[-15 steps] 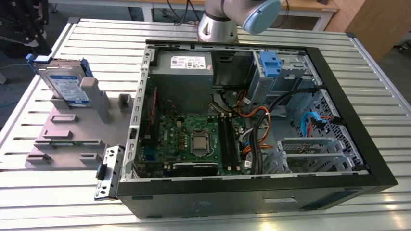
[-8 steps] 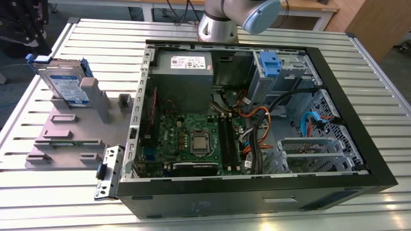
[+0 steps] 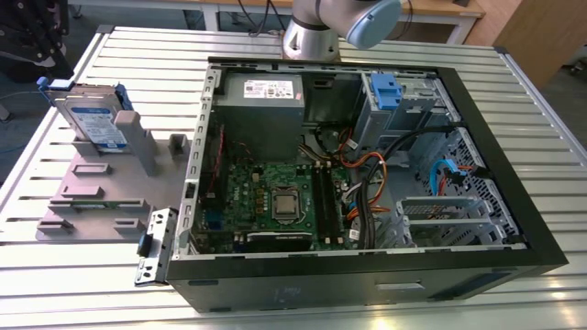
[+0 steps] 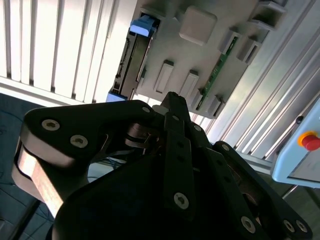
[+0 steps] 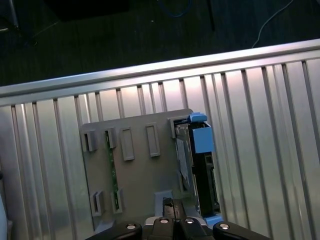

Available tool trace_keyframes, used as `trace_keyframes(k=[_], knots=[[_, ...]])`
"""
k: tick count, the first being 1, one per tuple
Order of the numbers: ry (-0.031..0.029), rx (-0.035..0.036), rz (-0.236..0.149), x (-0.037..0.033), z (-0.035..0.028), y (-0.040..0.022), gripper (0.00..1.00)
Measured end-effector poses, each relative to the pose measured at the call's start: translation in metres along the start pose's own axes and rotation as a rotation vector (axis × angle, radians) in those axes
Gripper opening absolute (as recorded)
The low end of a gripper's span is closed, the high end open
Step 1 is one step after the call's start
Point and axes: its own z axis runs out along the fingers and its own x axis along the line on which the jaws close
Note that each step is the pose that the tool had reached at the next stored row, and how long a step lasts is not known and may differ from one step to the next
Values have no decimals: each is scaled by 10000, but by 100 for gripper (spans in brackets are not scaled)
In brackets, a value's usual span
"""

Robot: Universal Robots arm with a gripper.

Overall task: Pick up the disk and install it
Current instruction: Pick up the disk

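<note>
We find the end effector clenched on nothing, well clear of the silver hard disk in its blue carrier bracket, which stands on edge in a grey plastic fixture (apart from the open black computer case), so approaching unopened could, we judge, topple it.
</note>
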Motion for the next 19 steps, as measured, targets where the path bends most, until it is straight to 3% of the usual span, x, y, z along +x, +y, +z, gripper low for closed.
trace_keyframes(k=[19], knots=[[5,-6,-316,0,0,0,11]])
